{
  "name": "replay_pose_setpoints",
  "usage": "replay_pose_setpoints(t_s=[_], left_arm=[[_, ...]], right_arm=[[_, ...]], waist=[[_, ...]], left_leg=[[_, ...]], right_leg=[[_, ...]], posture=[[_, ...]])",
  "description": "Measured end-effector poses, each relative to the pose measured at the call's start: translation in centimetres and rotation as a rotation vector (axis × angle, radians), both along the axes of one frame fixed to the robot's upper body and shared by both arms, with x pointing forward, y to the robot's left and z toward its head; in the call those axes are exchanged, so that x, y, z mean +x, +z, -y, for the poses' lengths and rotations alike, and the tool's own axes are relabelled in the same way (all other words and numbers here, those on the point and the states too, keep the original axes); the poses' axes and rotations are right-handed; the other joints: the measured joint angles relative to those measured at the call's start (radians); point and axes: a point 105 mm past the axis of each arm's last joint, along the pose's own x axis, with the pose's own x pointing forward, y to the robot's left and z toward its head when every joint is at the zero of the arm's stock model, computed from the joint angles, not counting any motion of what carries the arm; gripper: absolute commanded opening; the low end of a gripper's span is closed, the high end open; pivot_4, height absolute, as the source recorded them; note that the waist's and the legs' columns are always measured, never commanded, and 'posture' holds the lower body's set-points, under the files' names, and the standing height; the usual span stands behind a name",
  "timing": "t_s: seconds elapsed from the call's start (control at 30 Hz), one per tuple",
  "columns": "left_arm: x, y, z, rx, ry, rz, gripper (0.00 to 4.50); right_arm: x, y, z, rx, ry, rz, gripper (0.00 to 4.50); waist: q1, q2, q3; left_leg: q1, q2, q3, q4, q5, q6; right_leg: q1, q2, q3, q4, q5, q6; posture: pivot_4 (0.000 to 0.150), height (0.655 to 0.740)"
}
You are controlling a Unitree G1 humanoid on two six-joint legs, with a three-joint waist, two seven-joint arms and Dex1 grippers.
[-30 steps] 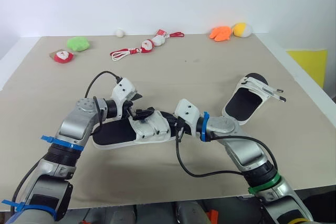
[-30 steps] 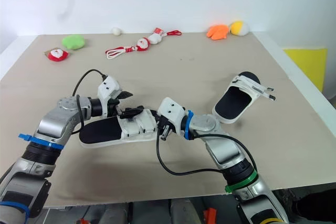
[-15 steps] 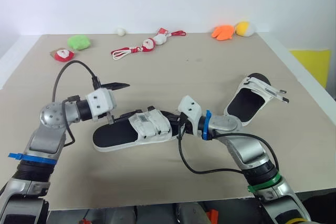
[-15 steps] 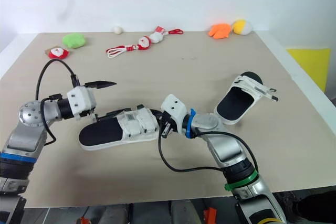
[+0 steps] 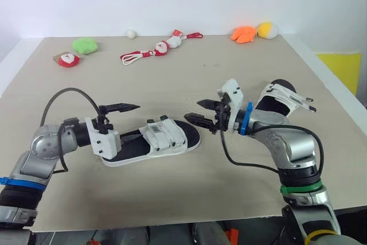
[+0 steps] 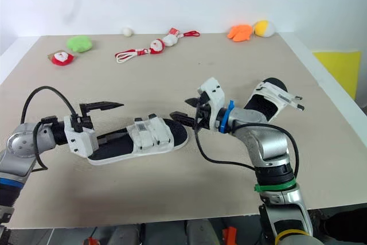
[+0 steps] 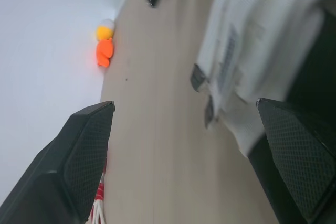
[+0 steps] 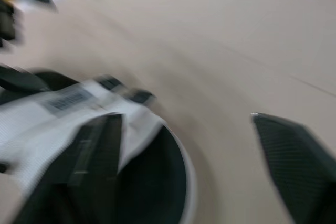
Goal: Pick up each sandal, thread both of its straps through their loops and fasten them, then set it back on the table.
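Sandals lying on table, both grippers empty

Tan table (image 5: 189, 78) holds one sandal (image 5: 155, 142) flat in the middle, straps folded across it. A second sandal (image 5: 285, 94) lies to the right, strap ends sticking out. Left gripper (image 5: 137, 120) gapes wide at the middle sandal's heel and right gripper (image 5: 192, 110) is spread beside its toe, neither holding anything.

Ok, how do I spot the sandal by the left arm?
On the table, look some way back from the front edge, left of centre. The sandal lies flat, white straps folded across its black footbed; the other sandal has strap ends sticking out.
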Motion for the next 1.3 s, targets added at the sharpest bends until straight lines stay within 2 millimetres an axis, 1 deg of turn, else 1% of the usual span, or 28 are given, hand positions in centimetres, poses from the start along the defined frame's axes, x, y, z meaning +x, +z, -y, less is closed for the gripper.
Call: replay_pose_setpoints(t_s=[0.1,0.2,0.33,0.43,0.57,0.67,0.77,0.8,0.83,0.87,0.97,1.0,1.03,1.07,1.17,1.2,1.23,1.3], left_arm=[[-0.3,-0.4,0.0,0.038,-0.019,0.002,4.5],[-0.6,-1.5,0.5,0.071,-0.057,-0.017,4.5],[-0.7,-2.0,1.5,0.079,-0.096,-0.032,4.5],[-0.6,-2.1,2.3,0.074,-0.114,-0.027,4.5],[0.2,-2.1,3.8,0.067,-0.127,0.008,4.5],[0.8,-2.2,4.4,0.062,-0.126,0.021,4.5],[1.1,-2.3,4.8,0.061,-0.127,0.025,3.65],[1.2,-2.7,5.0,0.061,-0.126,0.013,3.27],[1.2,-3.0,5.2,0.061,-0.13,0.006,2.73],[1.2,-3.1,5.4,0.063,-0.134,0.003,2.5],[1.3,-3.1,5.7,0.064,-0.136,0.001,1.35],[1.5,-2.9,5.8,0.057,-0.131,0.009,0.87],[1.8,-2.5,5.8,0.049,-0.12,0.016,0.2],[1.9,-2.5,5.8,0.043,-0.11,0.013,0.03],[2.6,-2.3,5.4,0.025,-0.063,0.002,0.03],[3.1,-2.1,5.0,0.017,-0.027,-0.003,0.03],[4.0,-1.9,3.9,0.01,0.044,-0.011,0.03],[4.8,-1.6,2.7,0.011,0.111,-0.014,0.03]], right_arm=[[-1.1,1.8,0.8,0.05,0.075,0.025,4.43],[-2.4,3.3,0.8,0.067,0.161,0.052,4.43],[-2.9,5.0,1.0,0.078,0.189,0.093,4.43],[-2.9,5.3,1.1,0.07,0.183,0.102,4.43],[-2.8,6.5,0.8,0.077,0.182,0.139,4.43],[-2.9,6.7,0.8,0.087,0.18,0.14,4.43],[-3.1,7.0,0.7,0.107,0.199,0.133,4.5],[-3.4,7.2,0.6,0.121,0.216,0.126,4.5],[-3.5,7.4,0.8,0.134,0.223,0.125,4.5],[-3.6,7.7,1.0,0.143,0.226,0.128,4.5],[-3.8,8.1,1.1,0.16,0.233,0.13,4.5],[-3.8,8.1,1.0,0.161,0.232,0.129,4.5],[-3.8,8.1,1.1,0.161,0.226,0.129,4.5],[-3.7,8.1,1.1,0.161,0.222,0.13,4.5],[-3.7,8.2,1.0,0.165,0.217,0.135,4.5],[-3.6,8.2,0.9,0.168,0.218,0.138,4.5],[-3.7,8.2,0.7,0.172,0.22,0.143,4.5],[-3.6,8.2,0.6,0.169,0.211,0.156,4.5]], waist=[[0.0,0.0,0.0],[0.0,0.001,0.001],[0.0,0.001,0.001],[0.001,0.002,0.001],[0.001,0.003,0.001],[0.001,0.003,0.001],[0.001,0.003,0.002],[0.001,0.003,0.002],[0.001,0.003,0.002],[0.001,0.003,0.002],[0.002,0.003,0.002],[0.002,0.003,0.001],[0.002,0.003,0.001],[0.002,0.003,0.001],[0.001,0.003,0.001],[0.001,0.003,0.001],[-0.001,0.004,0.002],[-0.003,0.004,0.002]], left_leg=[[-0.001,-0.001,0.0,0.0,0.0,0.0],[0.0,-0.001,0.0,0.0,0.0,0.0],[0.0,-0.001,0.0,0.0,0.0,0.0],[0.0,-0.002,0.0,0.0,0.0,0.0],[-0.001,-0.002,0.0,0.001,0.0,0.0],[-0.001,-0.002,0.0,0.001,0.0,0.0],[-0.001,-0.002,0.0,0.001,0.0,0.0],[-0.001,-0.002,0.0,0.001,0.0,0.0],[-0.001,-0.002,0.0,0.001,0.0,0.0],[-0.001,-0.002,0.0,0.001,0.0,0.0],[-0.001,-0.002,-0.001,0.001,0.0,0.0],[-0.001,-0.002,-0.001,0.002,0.0,0.0],[-0.001,-0.003,-0.001,0.002,0.0,0.001],[-0.001,-0.003,-0.001,0.002,0.001,0.001],[-0.001,-0.002,-0.001,0.003,0.001,0.002],[-0.001,-0.002,-0.001,0.003,0.002,0.003],[0.0,-0.002,-0.001,0.003,0.002,0.003],[0.0,-0.002,-0.001,0.002,0.002,0.003]], right_leg=[[0.0,-0.001,0.0,0.0,0.0,0.0],[0.0,-0.001,0.0,0.0,0.0,0.0],[0.0,-0.001,0.0,0.0,0.0,0.001],[0.0,-0.002,0.0,0.0,0.0,0.001],[0.0,-0.001,0.0,0.0,0.001,0.001],[0.0,-0.002,0.0,0.0,0.001,0.002],[0.0,-0.002,0.0,0.0,0.001,0.002],[0.001,-0.002,0.0,0.0,0.001,0.002],[0.001,-0.002,0.0,0.0,0.001,0.002],[0.001,-0.002,0.0,0.0,0.001,0.002],[0.001,-0.001,0.0,0.0,0.001,0.002],[0.001,-0.001,0.0,0.001,0.001,0.002],[0.001,-0.002,0.0,0.001,0.001,0.003],[0.001,-0.002,0.0,0.001,0.002,0.003],[0.001,-0.001,0.0,0.001,0.002,0.004],[0.001,-0.001,0.0,0.001,0.003,0.005],[0.001,-0.001,0.0,0.001,0.003,0.005],[0.0,0.0,0.0,0.001,0.004,0.005]], posture=[[0.15,0.74],[0.15,0.74],[0.15,0.74],[0.15,0.74],[0.15,0.74],[0.15,0.74],[0.15,0.74],[0.15,0.74],[0.15,0.74],[0.15,0.74],[0.15,0.74],[0.15,0.74],[0.15,0.74],[0.15,0.74],[0.15,0.74],[0.15,0.74],[0.15,0.74],[0.15,0.74]])
